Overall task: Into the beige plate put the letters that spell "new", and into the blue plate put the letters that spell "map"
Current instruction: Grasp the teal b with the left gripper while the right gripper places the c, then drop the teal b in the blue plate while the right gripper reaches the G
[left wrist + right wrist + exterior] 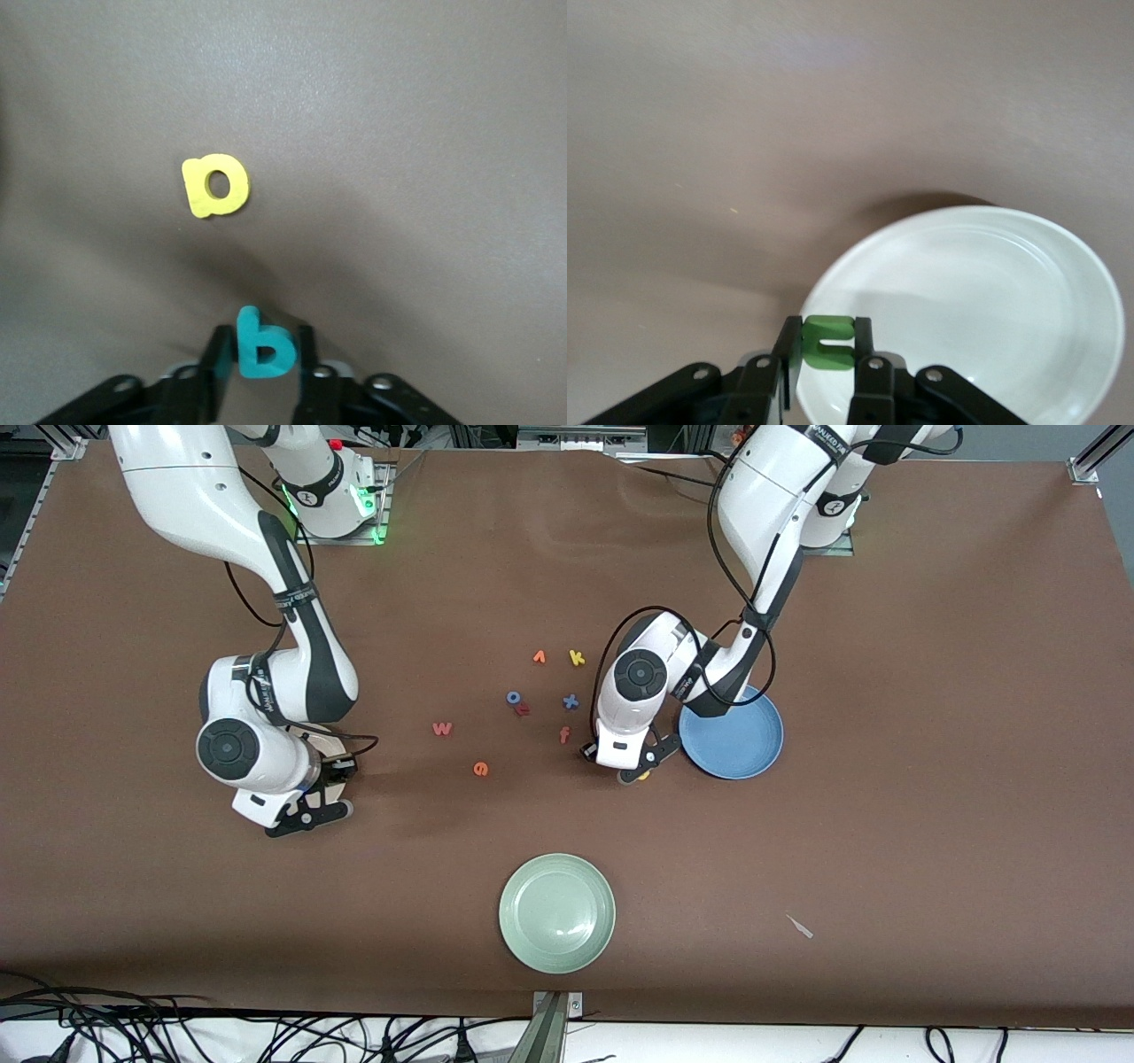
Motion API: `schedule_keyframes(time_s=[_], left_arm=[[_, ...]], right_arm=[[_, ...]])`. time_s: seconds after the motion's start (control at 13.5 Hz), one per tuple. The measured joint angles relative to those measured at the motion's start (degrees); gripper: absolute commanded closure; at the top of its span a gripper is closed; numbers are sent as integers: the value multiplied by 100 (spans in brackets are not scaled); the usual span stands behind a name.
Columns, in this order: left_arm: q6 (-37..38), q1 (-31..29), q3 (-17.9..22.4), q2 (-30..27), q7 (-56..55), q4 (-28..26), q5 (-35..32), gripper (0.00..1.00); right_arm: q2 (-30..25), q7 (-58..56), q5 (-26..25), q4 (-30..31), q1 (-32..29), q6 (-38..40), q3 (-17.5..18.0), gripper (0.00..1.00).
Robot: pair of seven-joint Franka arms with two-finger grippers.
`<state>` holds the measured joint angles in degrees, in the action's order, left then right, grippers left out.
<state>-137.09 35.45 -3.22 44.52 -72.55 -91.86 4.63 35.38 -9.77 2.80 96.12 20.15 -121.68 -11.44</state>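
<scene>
My left gripper (pixel 262 354) is closing on the teal "a" (pixel 262 347), low at the table beside the blue plate (pixel 732 735). Close by on the cloth lies the yellow "p" (pixel 215 185), peeking out at the left gripper (pixel 633 776) in the front view. Between the fingers of my right gripper (pixel 829 350) sits the green "n" (pixel 829 341), over the rim of the beige plate (pixel 992 292). That plate (pixel 330 737) is mostly hidden under the right gripper (pixel 310 817). The pinkish-red "w" (pixel 442 729) and orange "e" (pixel 480 769) lie on the table between the arms.
Loose letters lie mid-table: orange-red "f" (pixel 564 734), blue "x" (pixel 570 701), blue "o" (pixel 513 697) touching a small red letter (pixel 523 709), yellow "k" (pixel 577 657) and an orange letter (pixel 539 657). A pale green plate (pixel 556 912) sits nearest the front camera.
</scene>
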Motion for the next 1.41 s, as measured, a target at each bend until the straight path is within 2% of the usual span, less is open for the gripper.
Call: schedule_keyframes(time_s=[0.07, 0.15, 0.22, 0.44, 0.67, 0.96, 1.41], left_arm=[[-8, 0, 0, 0, -1, 2, 0, 91], [-15, 0, 1, 0, -1, 2, 0, 92], [-20, 0, 2, 1, -2, 6, 0, 94], [1, -5, 13, -71, 1, 61, 0, 94], [510, -55, 51, -404, 223, 101, 0, 94], [1396, -457, 95, -883, 1222, 102, -1, 93], [2187, -1124, 100, -936, 3371, -86, -3, 93]], right_arm=[[5, -93, 0, 18, -4, 25, -78, 69], [14, -188, 0, 37, -19, 37, -141, 18], [23, -224, 0, 57, -52, 39, -167, 0], [34, -164, 14, 68, -90, 41, -164, 0], [30, 231, 22, 38, -44, 36, -43, 0], [26, 1434, 23, -79, 17, 19, 520, 0], [48, 3046, 23, -114, 58, -311, 1126, 0]])
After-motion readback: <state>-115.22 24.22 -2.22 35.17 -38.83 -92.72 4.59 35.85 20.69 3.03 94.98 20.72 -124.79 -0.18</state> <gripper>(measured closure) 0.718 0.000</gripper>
